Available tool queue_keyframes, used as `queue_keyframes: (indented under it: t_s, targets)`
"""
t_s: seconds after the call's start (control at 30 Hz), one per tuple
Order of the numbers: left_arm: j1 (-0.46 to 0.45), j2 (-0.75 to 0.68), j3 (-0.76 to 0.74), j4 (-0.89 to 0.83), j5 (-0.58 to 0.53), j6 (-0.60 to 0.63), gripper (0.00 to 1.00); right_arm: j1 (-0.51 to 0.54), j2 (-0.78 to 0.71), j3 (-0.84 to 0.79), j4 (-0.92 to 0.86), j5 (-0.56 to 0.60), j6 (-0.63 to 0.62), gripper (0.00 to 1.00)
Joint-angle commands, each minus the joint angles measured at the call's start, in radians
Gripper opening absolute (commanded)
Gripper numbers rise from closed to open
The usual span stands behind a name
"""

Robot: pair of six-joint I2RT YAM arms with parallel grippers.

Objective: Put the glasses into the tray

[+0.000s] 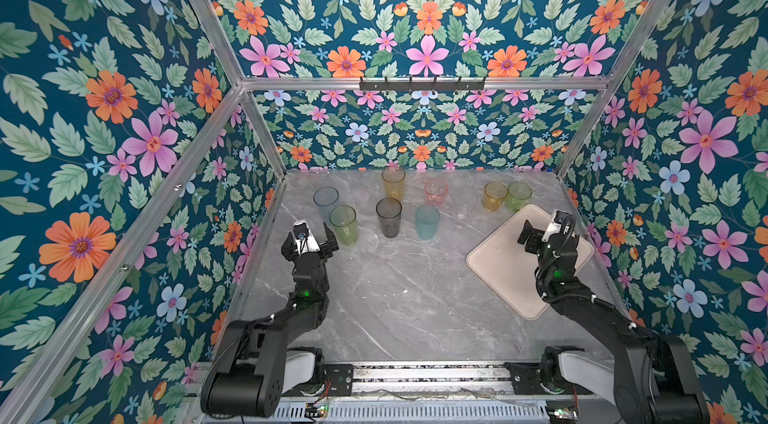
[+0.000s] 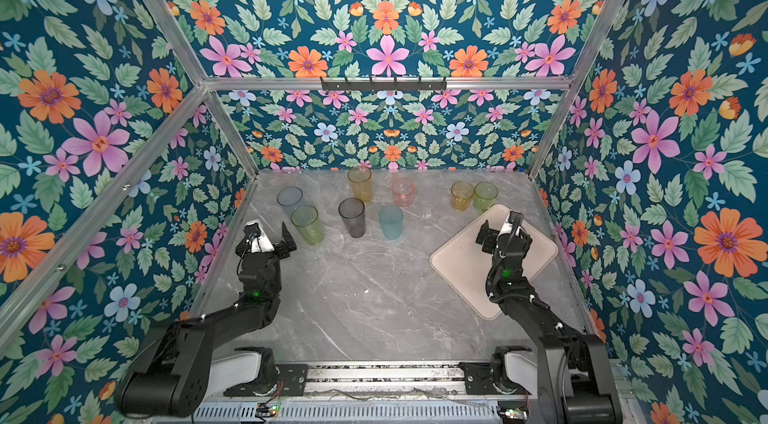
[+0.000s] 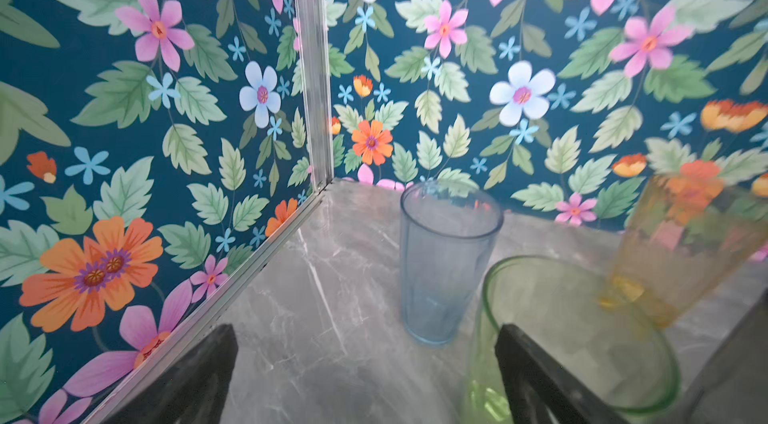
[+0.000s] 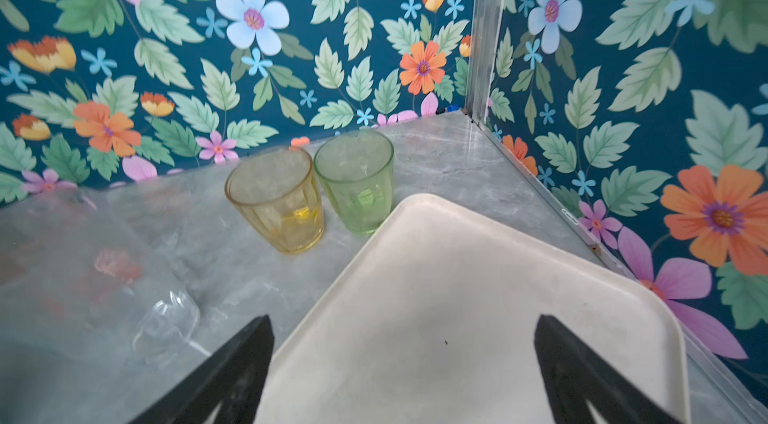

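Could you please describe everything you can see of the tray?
The tray is a cream, plastic-looking rectangle with rounded corners and a low raised rim. It lies flat on the grey marble tabletop at the right, turned diagonally to the table edges. Nothing stands in it; its matte surface shows faint smudges and a tiny dark speck. The short green glass stands at its far corner; whether they touch I cannot tell. The open right claw hangs above it.

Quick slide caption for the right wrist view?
Open right gripper above the tray; amber glass and green glass side by side at its corner.
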Motion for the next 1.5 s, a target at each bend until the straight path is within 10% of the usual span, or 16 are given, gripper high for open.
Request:
queue_keyframes:
  t_s: [0.0,0.17,0.47,0.97,1.47]
  targets:
    - [-0.014,-0.124,0.039,-0.259,-0.017,-0.146,1.0,0.001,-0.057,0.133,-0.458,0.056,0.195,0.99]
    - [-0.018,-0.255,0.241,-0.777,-0.054,-0.453,1.0,0.002,-0.11,0.316,-0.725,-0.228,0.292,0.99]
    - [-0.018,-0.241,0.516,-1.238,0.206,-0.564,1.0,0.013,-0.061,0.428,-0.864,-0.769,0.361,0.99]
    - [-0.032,-0.169,0.554,-1.318,0.729,-0.475,0.98,0.223,0.029,0.545,-1.388,-0.524,0.284,0.99]
    - [-0.229,-0.127,0.536,-1.151,0.733,-0.449,0.98,0.256,0.04,0.276,-1.213,-0.419,0.445,0.99]
